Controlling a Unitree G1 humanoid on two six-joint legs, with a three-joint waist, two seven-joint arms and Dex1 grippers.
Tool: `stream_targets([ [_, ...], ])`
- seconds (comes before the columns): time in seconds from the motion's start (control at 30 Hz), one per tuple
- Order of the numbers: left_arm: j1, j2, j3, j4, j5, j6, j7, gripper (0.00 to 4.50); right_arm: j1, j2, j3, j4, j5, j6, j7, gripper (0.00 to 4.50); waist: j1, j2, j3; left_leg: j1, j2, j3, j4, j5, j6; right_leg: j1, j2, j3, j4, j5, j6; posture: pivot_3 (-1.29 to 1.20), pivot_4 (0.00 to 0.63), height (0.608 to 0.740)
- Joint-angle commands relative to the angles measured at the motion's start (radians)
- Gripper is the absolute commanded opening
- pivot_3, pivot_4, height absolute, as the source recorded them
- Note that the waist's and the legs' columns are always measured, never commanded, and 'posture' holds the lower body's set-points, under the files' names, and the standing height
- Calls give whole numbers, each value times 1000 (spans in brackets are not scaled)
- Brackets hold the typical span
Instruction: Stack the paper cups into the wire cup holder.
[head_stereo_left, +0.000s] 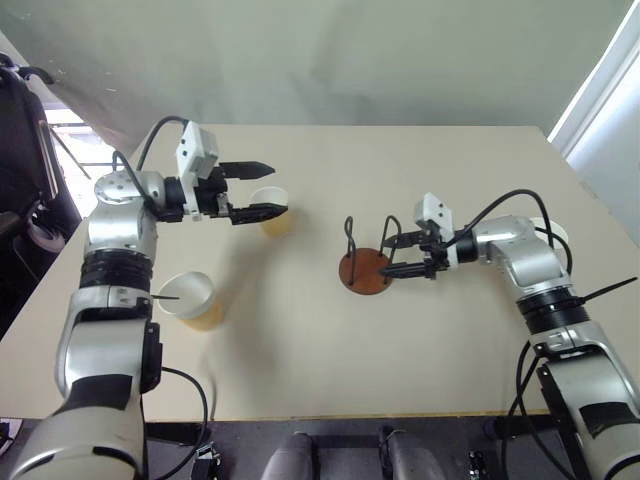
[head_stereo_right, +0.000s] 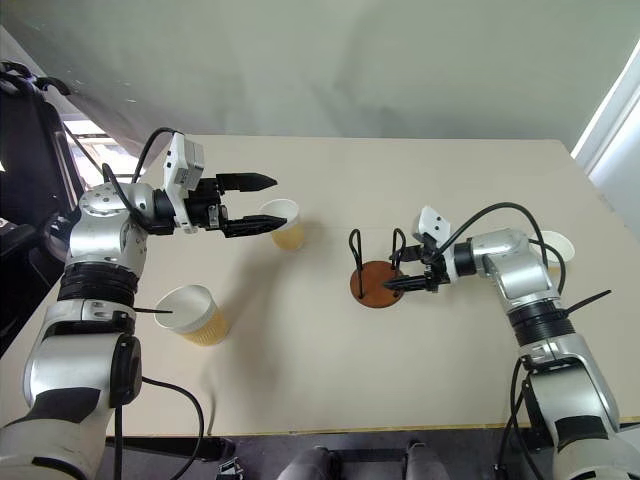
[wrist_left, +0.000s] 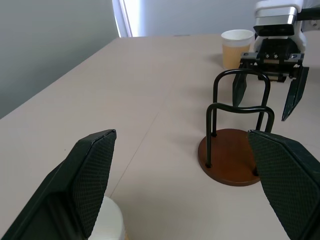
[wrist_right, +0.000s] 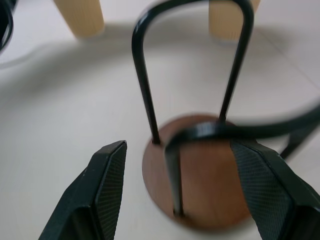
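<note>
Standing mid-desk (head_stereo_left: 300, 370), just right of centre frame, the holder (head_stereo_left: 365, 268) has the right gripper (head_stereo_left: 400, 257) at its right edge, jaws apart around a wire loop. Upper left, the left gripper (head_stereo_left: 262, 190) hovers wide open over one cup (head_stereo_left: 274, 210); another cup (head_stereo_left: 190, 300) sits lower left, a third (wrist_left: 236, 46) behind the right arm.

Your robot's two arms are built of silver-grey shells joined by black ribbed collars. Black cables loop from each forearm to a white box-shaped camera housing on the wrist. The left gripper (head_stereo_left: 262, 190) and the right gripper (head_stereo_left: 393, 255) each end in two black tapered fingers (wrist_left: 90, 177) whose inner faces carry a fine cross-hatched texture. Thin black cable ties project near each elbow.
</note>
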Motion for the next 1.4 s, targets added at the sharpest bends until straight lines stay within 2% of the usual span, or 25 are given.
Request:
stream_targets([
  [0.03, -37, 17, 7, -15, 4, 16, 10, 4500, -53, -57, -13, 30, -36, -66, 17, 3373, -1, 0, 0, 0, 0, 0, 0, 0, 0, 0, 0, 0, 0, 0, 0, 0, 150, 740],
  [0.4, -64, 33, 10, 7, 28, 57, 42, 4500, -105, -112, -70, 58, -40, -99, -20, 3373, -6, 0, 0, 1, 1, 0, 0, 0, 0, 0, 0, 0, 2, 0, 0, 0, 150, 740],
  [0.6, -130, 54, -46, 99, 139, -105, 80, 4500, -91, -125, -89, 32, -33, -82, -21, 3373, -5, 0, 0, 1, 1, 0, 0, 0, 0, 0, 0, 0, 1, 0, 0, 0, 150, 740],
  [0.77, -177, 132, -211, 190, 381, -390, 144, 4500, -88, -136, -93, 29, -35, -74, -19, 3373, -6, 0, 0, 1, 1, 0, -1, 0, 0, -1, 0, 1, 1, 0, 0, 0, 150, 740],
  [1.0, -245, 171, -354, 286, 599, -596, 285, 4500, -98, -144, -90, 32, -34, -69, -10, 3373, -8, 0, 0, 0, 0, 0, -2, 0, 0, -1, 0, 1, -1, 0, 0, 0, 150, 740],
  [1.2, -220, 138, -388, 310, 653, -645, 360, 4500, -107, -138, -89, 34, -30, -66, -6, 3373, -7, 0, 0, -1, 0, -1, -2, 0, 0, -2, 0, 0, -1, 0, 0, 0, 150, 740],
  [1.4, -204, 113, -377, 324, 635, -655, 363, 4500, -112, -131, -104, 4, 4, -56, 9, 3373, -7, 0, 0, -1, 0, -1, -3, 0, 0, -3, 0, 0, -1, 0, 0, 0, 150, 740],
])
